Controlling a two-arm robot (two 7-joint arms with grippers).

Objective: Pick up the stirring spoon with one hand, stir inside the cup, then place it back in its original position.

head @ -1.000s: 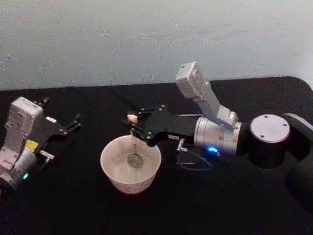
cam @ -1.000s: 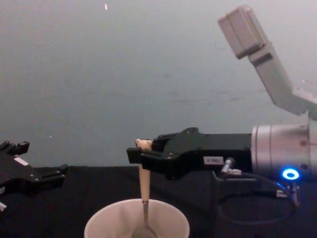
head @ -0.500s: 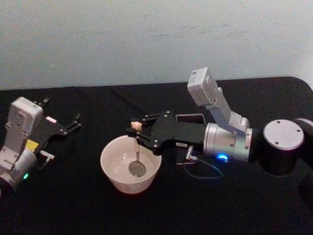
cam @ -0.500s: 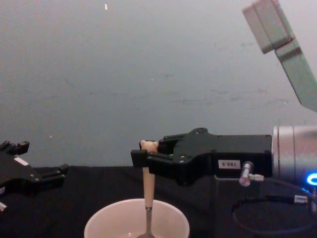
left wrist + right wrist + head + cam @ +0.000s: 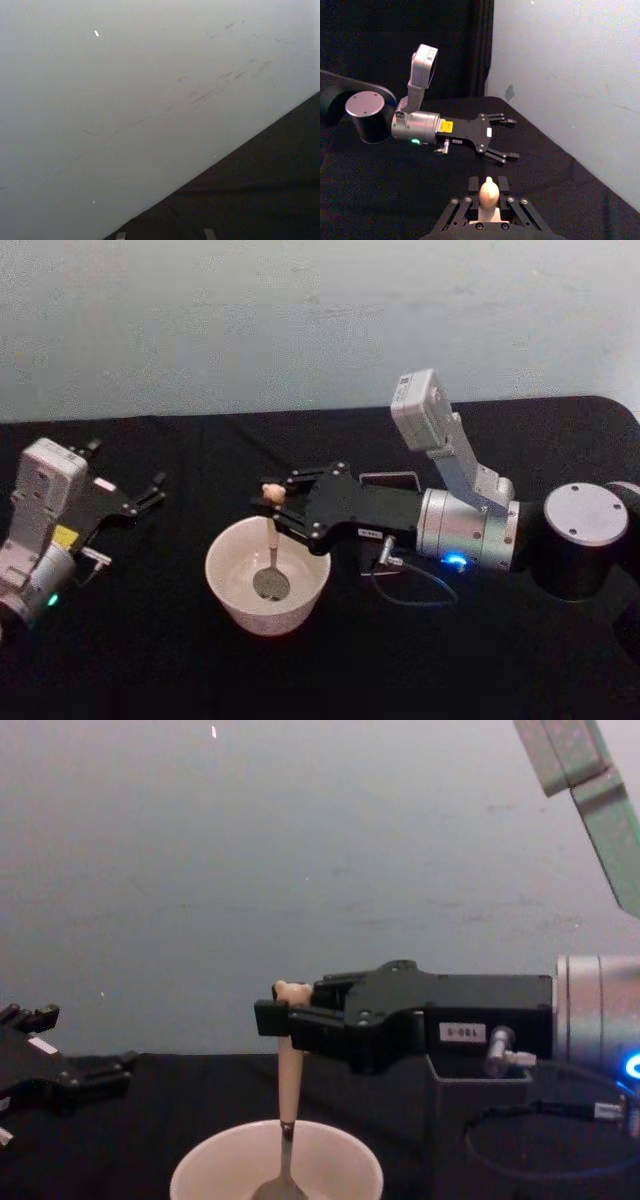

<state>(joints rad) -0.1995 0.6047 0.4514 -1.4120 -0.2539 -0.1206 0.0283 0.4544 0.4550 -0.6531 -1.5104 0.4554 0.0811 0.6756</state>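
Right gripper [image 5: 275, 502] reaches in from the robot's right, level over the black table [image 5: 150, 660], its fingers clamped on the upper handle of the stirring spoon [image 5: 272, 550] just under the tiny bear head. Over on the robot's left, well apart from the task's things, the left gripper [image 5: 150, 490] lies low by the table with its fingers spread and nothing between them. The cup [image 5: 240, 610], wide and cream-beige, stands on the cloth near the middle, directly below the right gripper's fingertips. Behind the gripper's black body, to the cup's right and farther back, stands the dark grey square holder [image 5: 388, 474], nothing visible in its mouth. Seen from the chest, the spoon [image 5: 290, 1080] hangs nearly upright, beige handle above the cup's rim, thin neck crossing it, and the shiny bowl sunk low inside the cup [image 5: 210, 1175], a little left of its centre.
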